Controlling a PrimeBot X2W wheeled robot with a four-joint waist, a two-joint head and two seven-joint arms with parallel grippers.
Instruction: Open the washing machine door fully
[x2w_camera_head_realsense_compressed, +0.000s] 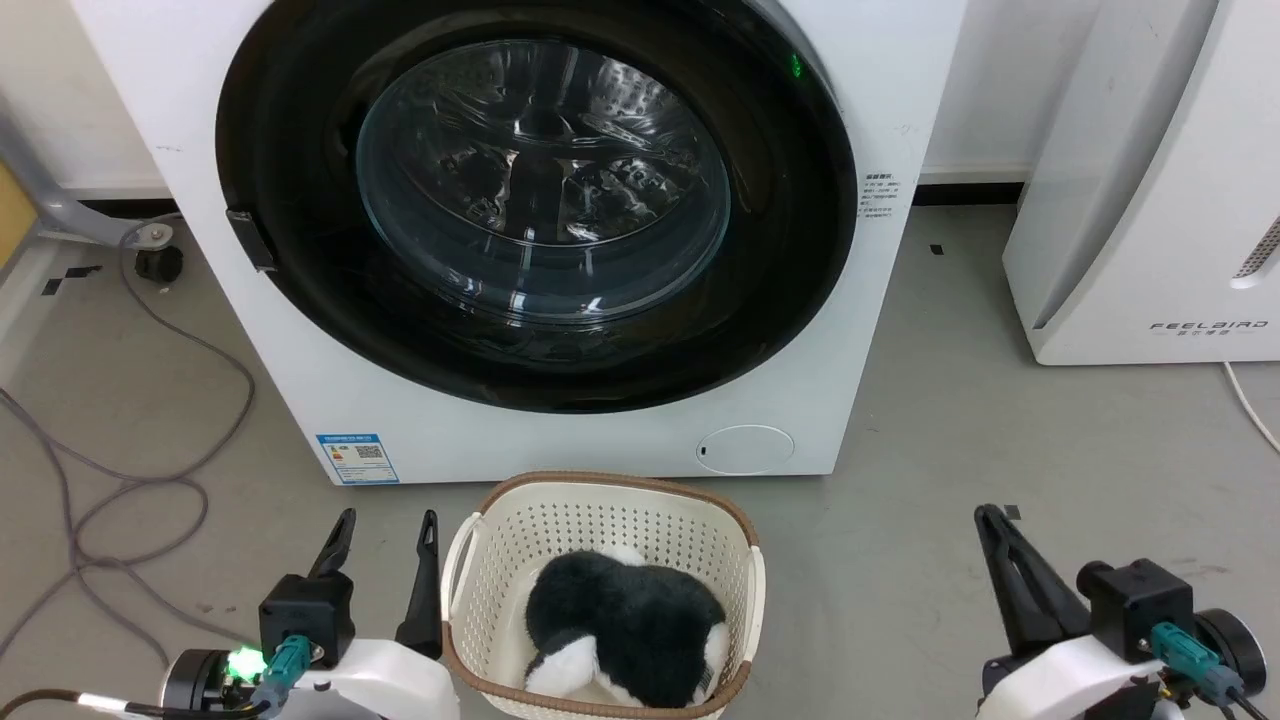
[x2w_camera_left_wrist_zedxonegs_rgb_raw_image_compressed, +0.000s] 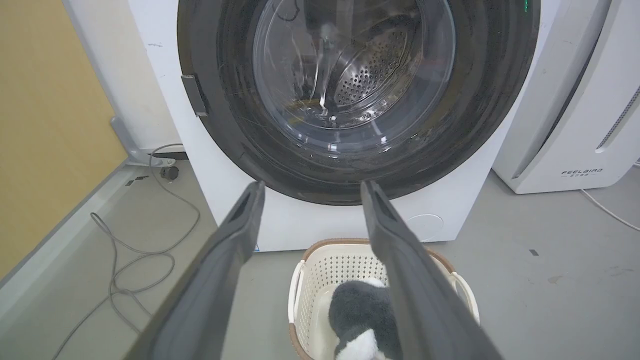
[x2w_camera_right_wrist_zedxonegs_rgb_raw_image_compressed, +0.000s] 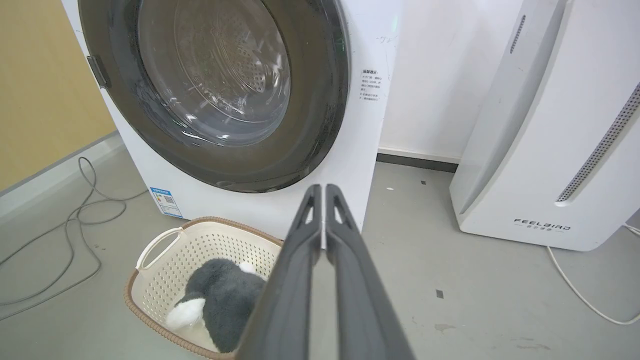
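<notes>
Across the white machine's front: washing machine door closed flush, latch tab on its left edge.
Left pincer: fingers spread, empty, just beside the basket.
Right pincer: fingers pressed together, holding nothing, well apart from the door.
Basket: on the floor before the machine, black-and-white plush toy inside.

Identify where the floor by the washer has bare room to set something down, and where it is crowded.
Widest bare floor: right of the basket, between the washer and the white unit. A smaller patch lies between basket and cables. Crowded: below the door, where the basket sits, and left, where cables loop.
</notes>
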